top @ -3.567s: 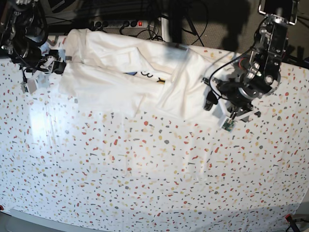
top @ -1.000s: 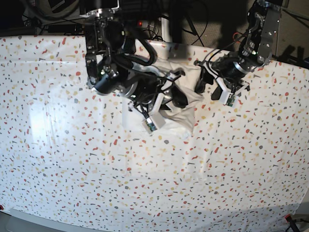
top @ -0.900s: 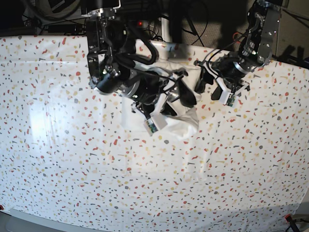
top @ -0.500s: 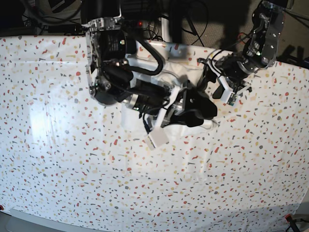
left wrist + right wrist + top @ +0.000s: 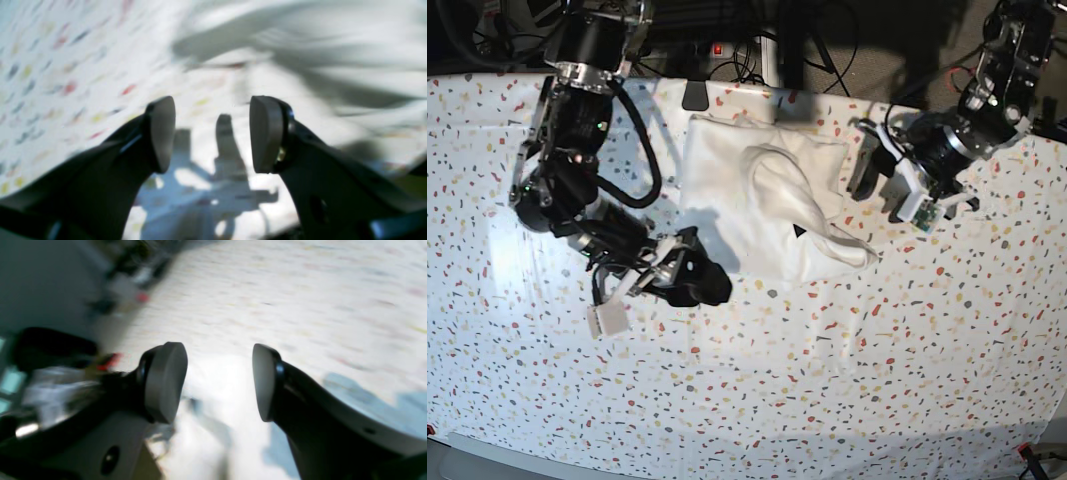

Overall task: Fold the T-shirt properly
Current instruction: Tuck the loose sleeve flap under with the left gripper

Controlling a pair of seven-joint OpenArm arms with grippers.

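Both sets of fingers, right gripper (image 5: 697, 285) and left gripper (image 5: 879, 180), stand wide apart and hold nothing. I see the T-shirt (image 5: 762, 205) bunched in a lumpy fold at the bench's (image 5: 827, 400) far middle. I judge flattening that raised right edge comes next; press low, slowly.

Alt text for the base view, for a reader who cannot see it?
A large white cotton T-shirt lies loosely folded and rumpled on a speckled terrazzo-pattern tablecloth. The right arm's tool hovers open beside its lower-left edge; the left arm's tool sits open at its right edge, neither holding fabric.
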